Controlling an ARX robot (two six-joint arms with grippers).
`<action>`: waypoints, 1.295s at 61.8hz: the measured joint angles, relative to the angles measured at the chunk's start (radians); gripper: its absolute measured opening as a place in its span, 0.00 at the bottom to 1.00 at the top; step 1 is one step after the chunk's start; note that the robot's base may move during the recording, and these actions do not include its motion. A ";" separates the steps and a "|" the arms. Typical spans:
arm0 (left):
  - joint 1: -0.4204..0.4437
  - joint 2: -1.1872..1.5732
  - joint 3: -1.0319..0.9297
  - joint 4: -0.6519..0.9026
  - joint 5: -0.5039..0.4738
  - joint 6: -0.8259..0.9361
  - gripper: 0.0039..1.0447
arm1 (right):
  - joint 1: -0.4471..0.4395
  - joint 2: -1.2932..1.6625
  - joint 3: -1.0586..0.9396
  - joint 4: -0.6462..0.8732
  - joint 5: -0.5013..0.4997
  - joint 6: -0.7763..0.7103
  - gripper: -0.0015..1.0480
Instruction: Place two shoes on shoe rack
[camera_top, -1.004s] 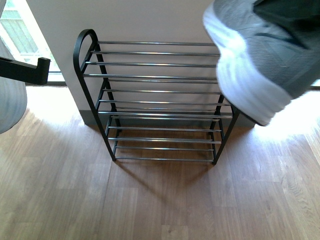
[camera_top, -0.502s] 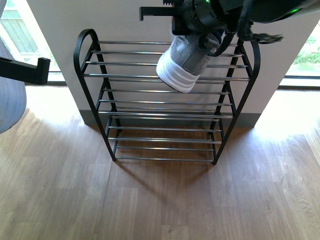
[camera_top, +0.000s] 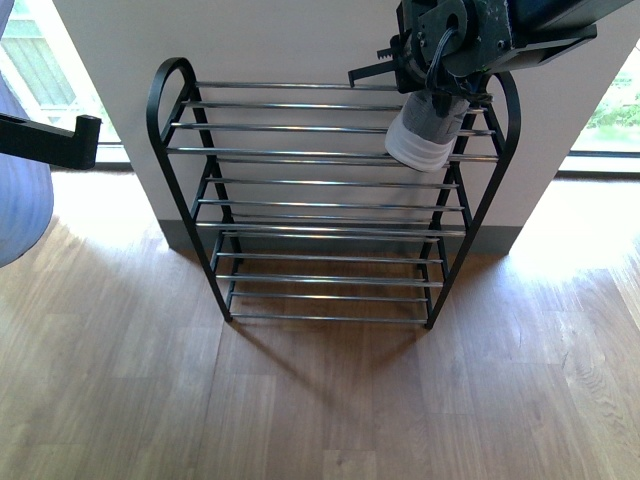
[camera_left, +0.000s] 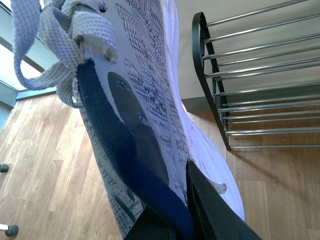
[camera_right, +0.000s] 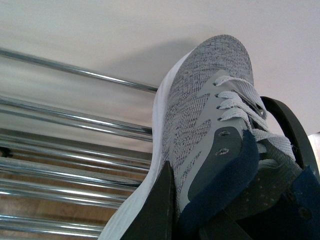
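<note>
Right gripper (camera_right: 187, 220) clamped on navy collar of grey knit white-soled sneaker (camera_top: 425, 135), held over right end of top tier of black-framed silver-rod shoe rack (camera_top: 300, 152) (touching or not, cannot tell). Left gripper (camera_left: 177, 220) clamped on matching second sneaker (camera_left: 140, 100), left of rack, well apart.

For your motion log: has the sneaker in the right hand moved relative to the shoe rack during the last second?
Yes. The sneaker swung in over the shoe rack, then shifted right toward its right side frame.
</note>
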 joint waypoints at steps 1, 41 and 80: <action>0.000 0.000 0.000 0.000 0.000 0.000 0.01 | 0.000 0.001 0.000 -0.007 -0.009 -0.002 0.01; 0.000 0.000 0.000 0.000 0.000 0.000 0.01 | -0.023 -0.616 -0.677 0.195 -0.351 0.147 0.91; 0.000 0.000 0.000 0.000 0.000 0.000 0.01 | -0.189 -1.557 -1.346 0.116 -0.798 0.306 0.91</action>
